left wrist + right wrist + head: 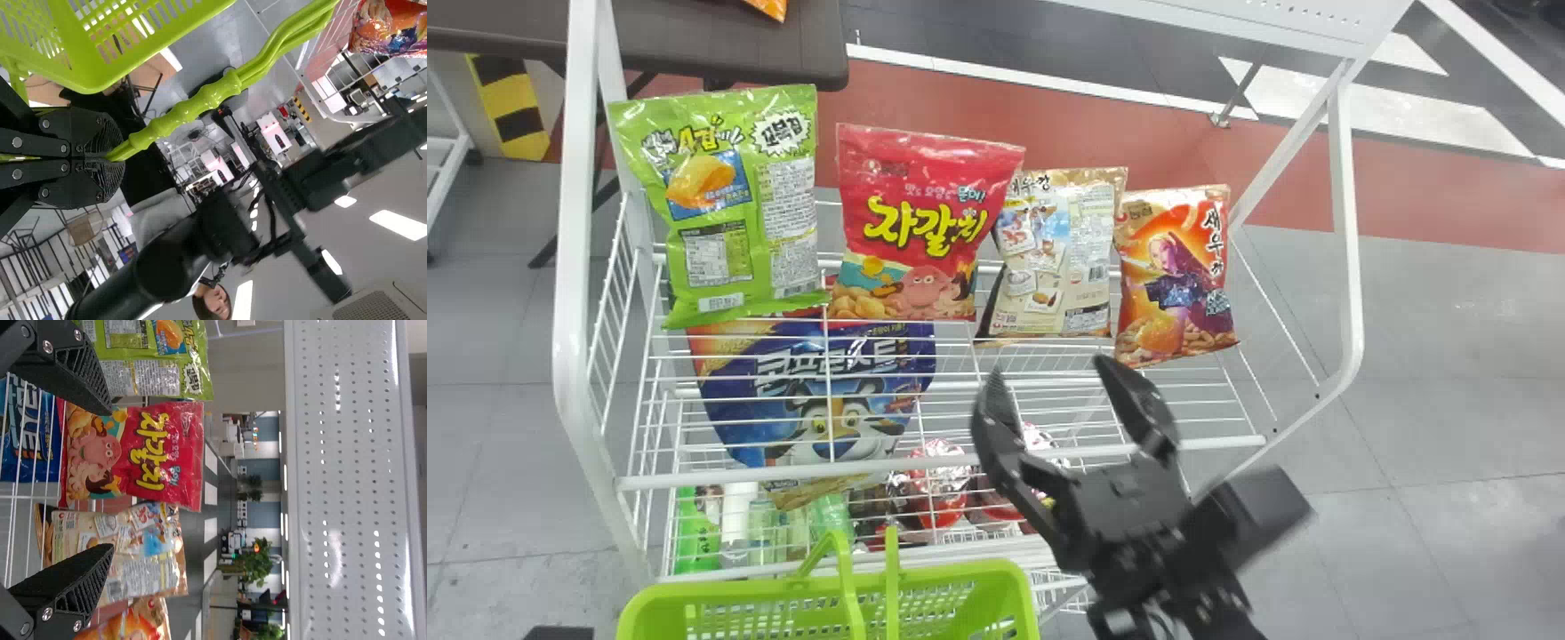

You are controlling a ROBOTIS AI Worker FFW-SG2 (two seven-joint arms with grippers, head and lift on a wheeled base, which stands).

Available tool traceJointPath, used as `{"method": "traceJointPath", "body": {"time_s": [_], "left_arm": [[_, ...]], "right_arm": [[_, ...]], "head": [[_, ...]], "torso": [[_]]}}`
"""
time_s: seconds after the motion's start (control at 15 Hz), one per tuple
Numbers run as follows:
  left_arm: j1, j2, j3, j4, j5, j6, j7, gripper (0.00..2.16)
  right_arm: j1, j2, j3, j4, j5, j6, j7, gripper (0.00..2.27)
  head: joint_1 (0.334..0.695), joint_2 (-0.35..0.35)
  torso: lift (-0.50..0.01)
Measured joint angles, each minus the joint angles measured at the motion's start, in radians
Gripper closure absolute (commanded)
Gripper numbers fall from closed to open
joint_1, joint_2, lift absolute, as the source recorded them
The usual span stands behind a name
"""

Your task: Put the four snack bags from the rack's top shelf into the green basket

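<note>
Material notes, referenced to the right gripper (1051, 369). Its fingers: matt black, inner faces rough and ribbed. Beyond the fingertips: green snack bag (720, 231), red snack bag (925, 204), beige snack bag (1063, 267), orange snack bag (1178, 276), all smooth, glossy plastic film, creased. Rack (1227, 443) around and below these: smooth white-coated metal wire and tube. Perforated panel (353, 487) past the bags: smooth metal with a soft sheen. Green basket (951, 570), to the gripper's left: smooth moulded plastic, mild gloss; handle (200, 100) glossy, beaded.
</note>
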Motion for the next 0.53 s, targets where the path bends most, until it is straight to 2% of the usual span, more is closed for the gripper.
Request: {"method": "traceJointPath", "body": {"time_s": [0.2, 0.33, 0.4, 0.47, 0.53], "left_arm": [[-0.005, 0.007, -0.017, -0.005, -0.001, 0.0, 0.004, 1.9], [-0.006, 0.011, -0.02, -0.007, -0.002, 0.003, 0.004, 1.9], [-0.006, 0.014, -0.021, -0.007, -0.002, 0.003, 0.005, 1.9], [-0.007, 0.017, -0.021, -0.008, -0.002, 0.003, 0.006, 1.9], [-0.008, 0.02, -0.022, -0.008, -0.002, 0.003, 0.006, 1.9]], "right_arm": [[-0.246, 0.006, 0.069, 0.148, -0.019, 0.127, 0.064, 0.1], [-0.38, 0.024, 0.12, 0.245, -0.026, 0.196, 0.099, 0.1], [-0.442, 0.047, 0.146, 0.297, -0.025, 0.213, 0.123, 0.1], [-0.488, 0.072, 0.166, 0.34, -0.016, 0.219, 0.139, 0.11], [-0.534, 0.1, 0.186, 0.387, -0.004, 0.222, 0.151, 0.11]], "head": [[0.695, -0.35], [0.695, -0.279], [0.695, -0.244], [0.695, -0.168], [0.695, -0.133]], "torso": [[0.0], [0.0], [0.0], [0.0], [0.0]]}}
